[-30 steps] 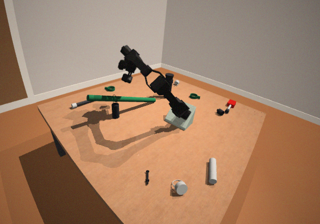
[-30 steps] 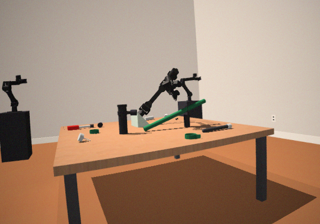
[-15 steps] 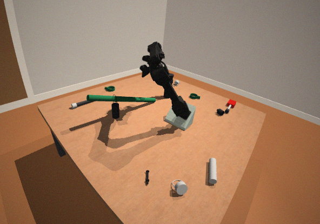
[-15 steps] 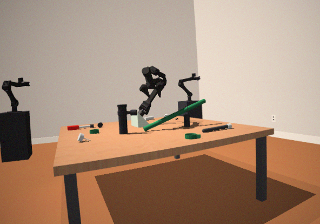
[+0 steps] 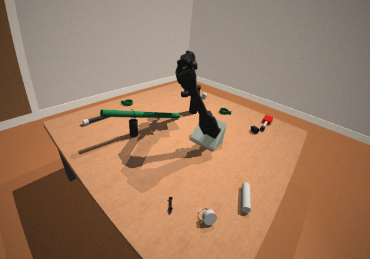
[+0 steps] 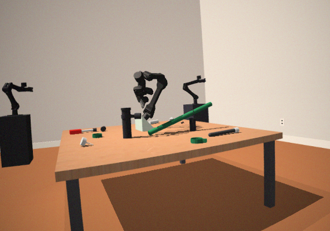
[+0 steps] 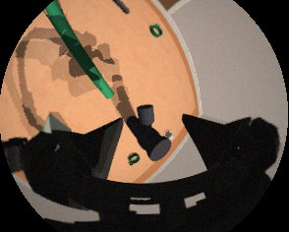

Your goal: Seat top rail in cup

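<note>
The green top rail (image 5: 119, 114) (image 6: 181, 118) (image 7: 79, 54) slants over the worktop (image 5: 219, 175) (image 6: 117, 159) (image 7: 162, 69), its low end outside the cup. From left to right in the exterior view, a red-handled tool (image 5: 267, 119) (image 6: 75, 131) lies by the far left corner. A white cap (image 5: 204, 96) (image 6: 83, 142) (image 7: 168, 135) lies nearer the front left corner. The big post (image 5: 193, 107) (image 6: 126, 125) (image 7: 140, 135) stands upright, the cup (image 5: 184, 94) (image 6: 136, 115) (image 7: 145, 115) jutting right from high up, near its top. The gripper (image 6: 142, 103) (image 7: 153, 119) hangs above that level, fingers spread with nothing between them, apart from the rail. The small post (image 5: 134, 128) (image 6: 192, 125) carries the rail, which rises toward the right edge. A green band (image 5: 127, 104) (image 6: 198, 140) (image 7: 156, 35) lies near the front edge, and a dark bar (image 5: 98, 119) (image 6: 223, 132) (image 7: 122, 6) lies toward the right corner.
</note>
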Controlling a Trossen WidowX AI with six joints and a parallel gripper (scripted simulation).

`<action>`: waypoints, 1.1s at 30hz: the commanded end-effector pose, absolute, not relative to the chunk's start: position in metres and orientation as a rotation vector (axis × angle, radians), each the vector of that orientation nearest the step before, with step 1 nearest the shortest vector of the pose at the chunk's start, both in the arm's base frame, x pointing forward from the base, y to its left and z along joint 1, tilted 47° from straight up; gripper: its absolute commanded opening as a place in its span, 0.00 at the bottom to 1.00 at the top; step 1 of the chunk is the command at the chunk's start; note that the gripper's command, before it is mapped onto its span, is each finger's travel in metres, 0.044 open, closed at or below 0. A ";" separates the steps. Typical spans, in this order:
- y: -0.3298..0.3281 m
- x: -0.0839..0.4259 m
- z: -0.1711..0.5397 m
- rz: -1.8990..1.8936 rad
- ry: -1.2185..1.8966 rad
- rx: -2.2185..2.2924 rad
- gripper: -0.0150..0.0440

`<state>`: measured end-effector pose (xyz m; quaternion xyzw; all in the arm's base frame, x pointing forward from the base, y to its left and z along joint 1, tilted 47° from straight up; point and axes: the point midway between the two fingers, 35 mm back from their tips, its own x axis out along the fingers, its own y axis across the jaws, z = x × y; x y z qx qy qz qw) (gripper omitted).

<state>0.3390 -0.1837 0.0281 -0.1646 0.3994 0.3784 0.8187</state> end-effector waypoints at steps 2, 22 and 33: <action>-0.190 0.340 0.020 0.834 0.840 -0.436 1.00; -0.160 0.342 -0.012 0.833 0.839 -0.436 1.00; -0.152 0.349 -0.026 0.833 0.839 -0.437 1.00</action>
